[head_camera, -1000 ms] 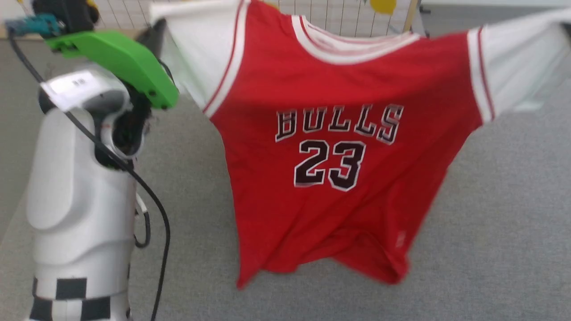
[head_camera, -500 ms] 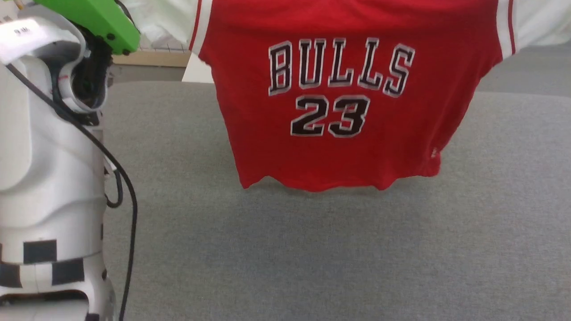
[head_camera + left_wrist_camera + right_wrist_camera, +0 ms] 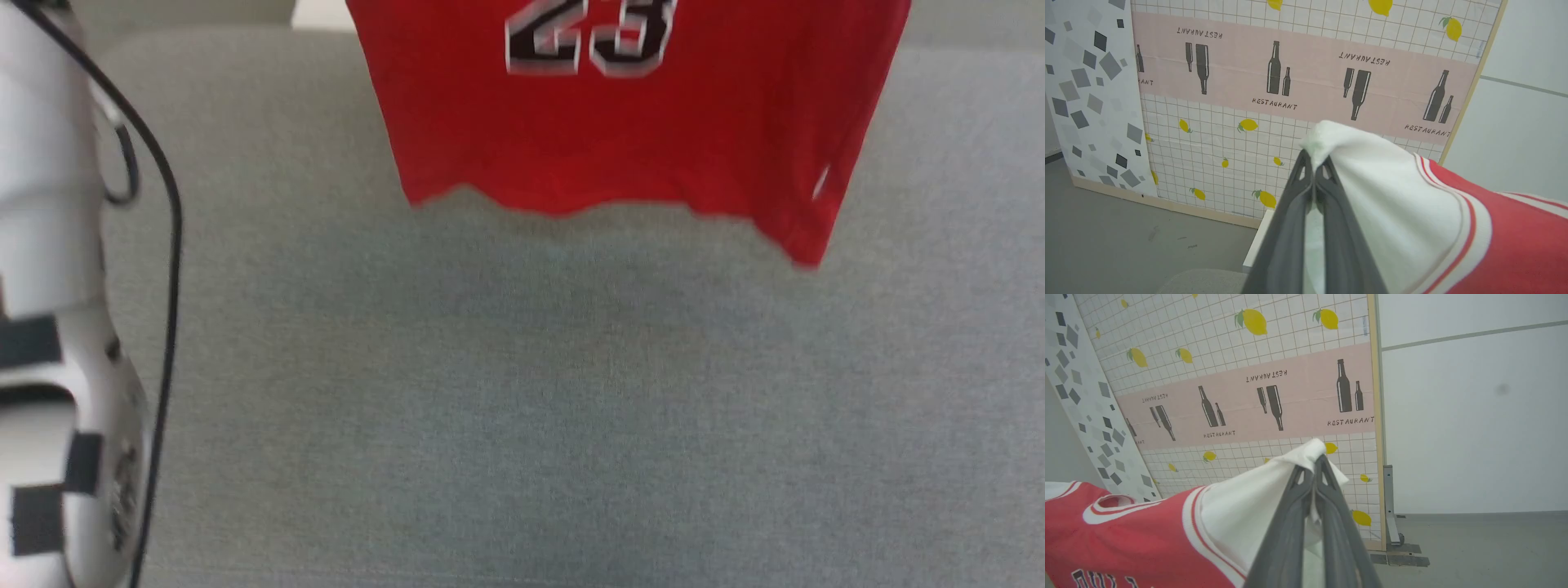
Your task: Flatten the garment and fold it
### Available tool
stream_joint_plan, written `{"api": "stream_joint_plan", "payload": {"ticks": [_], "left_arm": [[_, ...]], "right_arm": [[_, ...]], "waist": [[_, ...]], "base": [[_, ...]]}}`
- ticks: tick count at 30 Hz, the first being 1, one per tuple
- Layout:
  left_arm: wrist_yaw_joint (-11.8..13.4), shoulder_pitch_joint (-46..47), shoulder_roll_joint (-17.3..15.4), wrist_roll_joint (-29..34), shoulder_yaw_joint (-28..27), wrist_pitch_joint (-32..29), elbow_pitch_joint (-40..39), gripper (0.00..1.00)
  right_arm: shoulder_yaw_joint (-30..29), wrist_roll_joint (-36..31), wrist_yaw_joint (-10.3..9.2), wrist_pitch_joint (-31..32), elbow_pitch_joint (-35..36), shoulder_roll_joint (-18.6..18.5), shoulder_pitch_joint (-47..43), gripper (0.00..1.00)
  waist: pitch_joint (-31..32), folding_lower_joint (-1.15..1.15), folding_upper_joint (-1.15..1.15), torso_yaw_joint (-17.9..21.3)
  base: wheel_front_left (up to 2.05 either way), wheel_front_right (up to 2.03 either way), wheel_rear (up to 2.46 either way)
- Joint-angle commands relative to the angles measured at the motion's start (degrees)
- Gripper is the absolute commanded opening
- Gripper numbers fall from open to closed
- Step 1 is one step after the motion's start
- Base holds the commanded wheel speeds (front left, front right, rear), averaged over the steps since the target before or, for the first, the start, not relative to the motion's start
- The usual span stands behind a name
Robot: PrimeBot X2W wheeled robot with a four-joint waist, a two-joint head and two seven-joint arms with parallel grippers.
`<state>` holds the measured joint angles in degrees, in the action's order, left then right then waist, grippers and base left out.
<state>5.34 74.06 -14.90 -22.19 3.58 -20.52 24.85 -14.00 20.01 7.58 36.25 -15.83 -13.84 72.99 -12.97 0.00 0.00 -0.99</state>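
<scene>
Garment hangs spread in air, hem clear of tabletop. Second ago hem sagged, bunched; now near-straight, one corner drooping. Head camera tipped down too, so frame shift partly camera. Left gripper clenched on white sleeve tip; right gripper clenched on other sleeve. Judgement: cloth stretched out, ready for lay-down on tabletop; folding not started.

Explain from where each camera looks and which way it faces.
Head view: from the head, down at a grey fabric surface and the red jersey-style garment with white sleeves; pale left arm shows.
Left wrist view: behind the left gripper, shut on a sleeve, facing a lemon-printed panel.
Right wrist view: likewise, right gripper on the other sleeve.
Wrist views share garment and panel.
</scene>
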Motion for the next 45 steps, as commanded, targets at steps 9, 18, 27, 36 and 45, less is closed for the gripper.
{"api": "stream_joint_plan", "payload": {"ticks": [9, 18, 27, 36, 45], "left_arm": [[3.5, 13.8, -1.1, 4.6, 0.8, 6.9, 1.2, 0.00], [3.3, 20.3, -0.7, 5.1, 0.8, 14.7, 3.3, 0.00], [1.5, 18.2, 0.6, 2.5, 0.2, 19.2, 8.6, 0.00], [-4.0, 5.6, 4.0, -1.3, 0.7, 25.8, 15.1, 0.00], [-10.0, -16.8, 10.1, -6.1, 3.3, 30.2, 20.4, 0.00]], "right_arm": [[-2.9, -8.7, -0.09, -8.2, -9.0, 3.5, 17.7, 0.00], [-5.4, -12.1, -0.09, -13.4, -12.2, 5.0, 25.9, 0.00], [-6.0, -9.3, -0.09, -14.8, -9.6, 6.6, 20.2, 0.00], [-0.7, -0.2, -0.09, -16.5, -6.6, 3.6, 3.4, 0.00], [9.2, 11.8, -0.09, -20.0, -3.9, -1.7, -23.3, 0.00]], "waist": [[-17.6, 0.00, 0.00, 2.8], [-24.5, 0.00, 0.00, 3.1], [-27.5, 0.00, 0.00, 2.2], [-21.6, 0.00, 0.00, -0.4], [-8.1, 0.00, 0.00, -3.5]], "base": [[0.00, 0.00, 0.00], [0.00, 0.00, 0.00], [0.00, 0.00, 0.00], [0.00, 0.00, 0.00], [0.00, 0.00, 0.00]]}}
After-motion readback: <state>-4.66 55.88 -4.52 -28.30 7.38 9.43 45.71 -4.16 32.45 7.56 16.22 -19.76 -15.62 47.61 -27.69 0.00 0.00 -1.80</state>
